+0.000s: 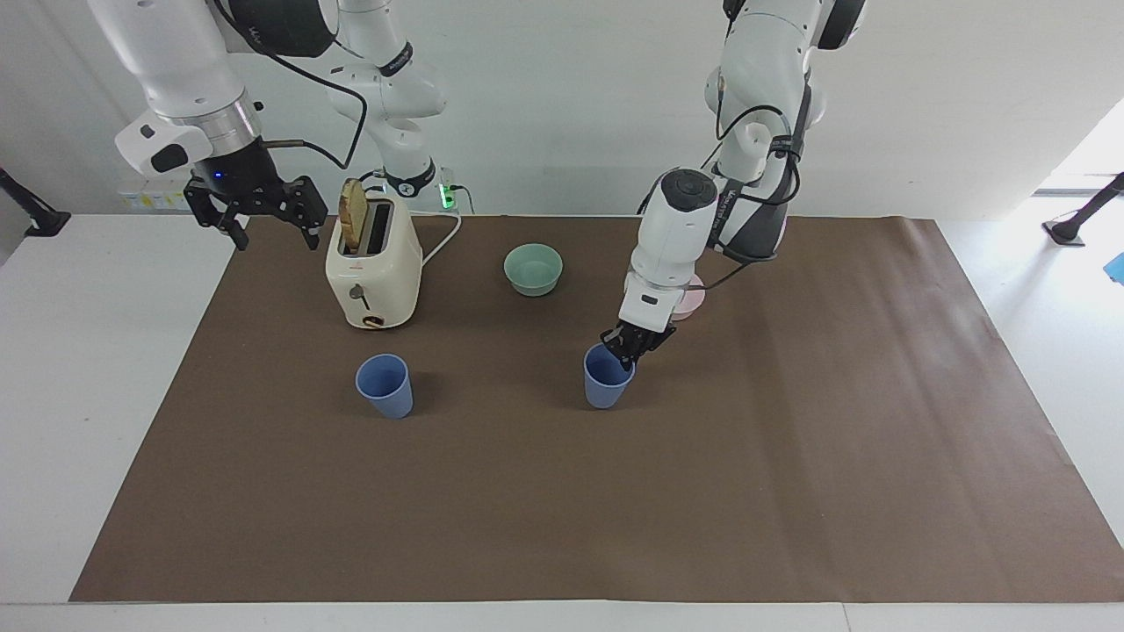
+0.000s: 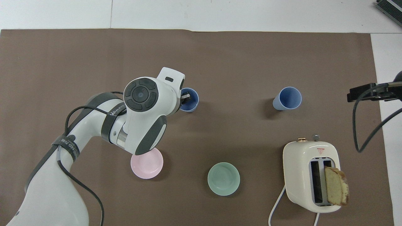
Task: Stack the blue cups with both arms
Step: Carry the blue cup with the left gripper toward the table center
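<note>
Blue cups are seen on the brown mat, both farther from the robots than the toaster. One blue cup is gripped at its rim by the clamped left gripper, well toward the left arm's end from the toaster. The other blue cup is left standing alone near the toaster. The right gripper is held spread wide and empty beside the toaster, over the mat's edge.
</note>
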